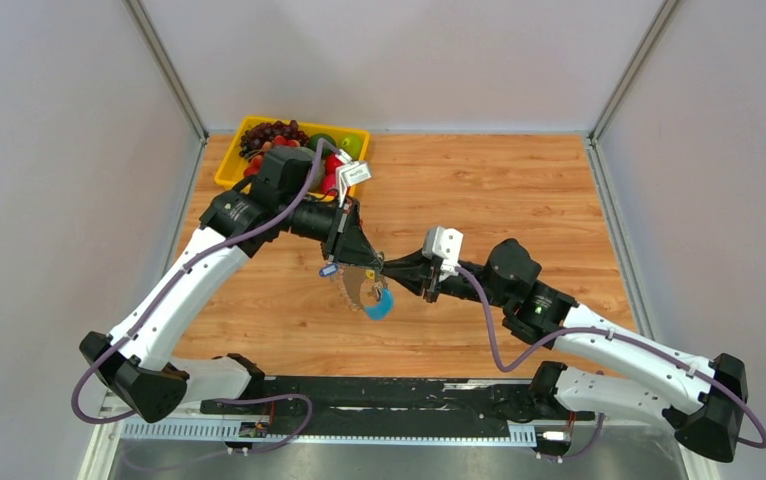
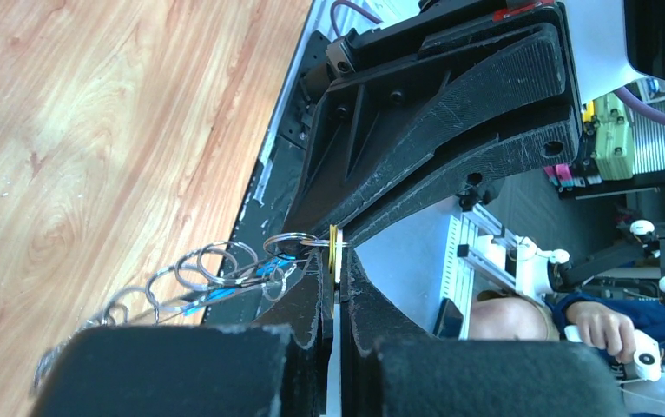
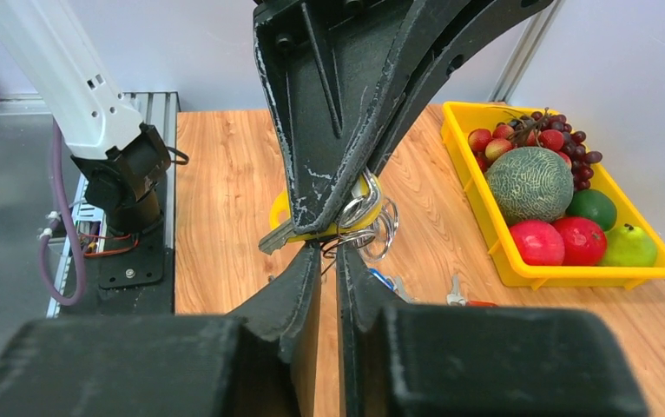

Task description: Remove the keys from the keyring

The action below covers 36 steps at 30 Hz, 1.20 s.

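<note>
The keyring (image 1: 357, 290), a loop strung with small steel rings with a bright blue strap (image 1: 380, 305), hangs above the table's middle between both grippers. My left gripper (image 1: 369, 264) is shut on a yellow-tagged key (image 2: 338, 250) of the bunch; small steel rings (image 2: 216, 268) trail off beside it. My right gripper (image 1: 389, 269) meets it tip to tip and is shut on the thin loop just below that key (image 3: 325, 228), where rings (image 3: 374, 224) hang. In the right wrist view my right gripper (image 3: 329, 254) points up at the left fingers (image 3: 338, 113).
A yellow bin (image 1: 227, 165) of fruit stands at the back left, also in the right wrist view (image 3: 520, 269). Loose keys lie on the wood below: a blue-tagged one (image 3: 383, 281) and a red-tagged one (image 3: 466, 301). A small blue tag (image 1: 327, 268) shows left of the bunch.
</note>
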Motion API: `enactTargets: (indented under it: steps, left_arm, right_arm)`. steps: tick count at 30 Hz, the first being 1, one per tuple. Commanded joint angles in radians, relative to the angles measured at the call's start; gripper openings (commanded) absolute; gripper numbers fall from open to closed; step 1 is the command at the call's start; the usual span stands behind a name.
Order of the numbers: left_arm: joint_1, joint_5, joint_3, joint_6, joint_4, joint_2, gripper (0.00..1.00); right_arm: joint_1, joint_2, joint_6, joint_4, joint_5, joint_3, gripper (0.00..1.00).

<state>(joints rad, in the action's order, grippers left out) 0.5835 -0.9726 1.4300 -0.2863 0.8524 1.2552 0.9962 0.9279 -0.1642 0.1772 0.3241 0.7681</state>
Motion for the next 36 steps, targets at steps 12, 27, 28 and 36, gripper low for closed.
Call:
enactTargets:
  steps: [12,27,28,36]
  left_arm:
    - [0.019,-0.052,0.059,-0.088,-0.055,0.011,0.0]
    - [0.018,-0.074,0.042,-0.135,-0.1,0.037,0.0]
    - [0.018,-0.074,0.045,-0.132,-0.1,0.036,0.0]
    - [0.019,-0.066,0.052,-0.122,-0.095,0.023,0.0]
  right_arm:
    - [0.001,-0.144,-0.213,0.29,0.141,-0.182,0.0]
    - [0.012,-0.126,-0.368,0.107,0.151,-0.06,0.16]
    - [0.012,-0.13,-0.357,0.107,0.141,-0.062,0.19]
    - [0.01,-0.197,-0.293,0.108,0.068,-0.108,0.29]
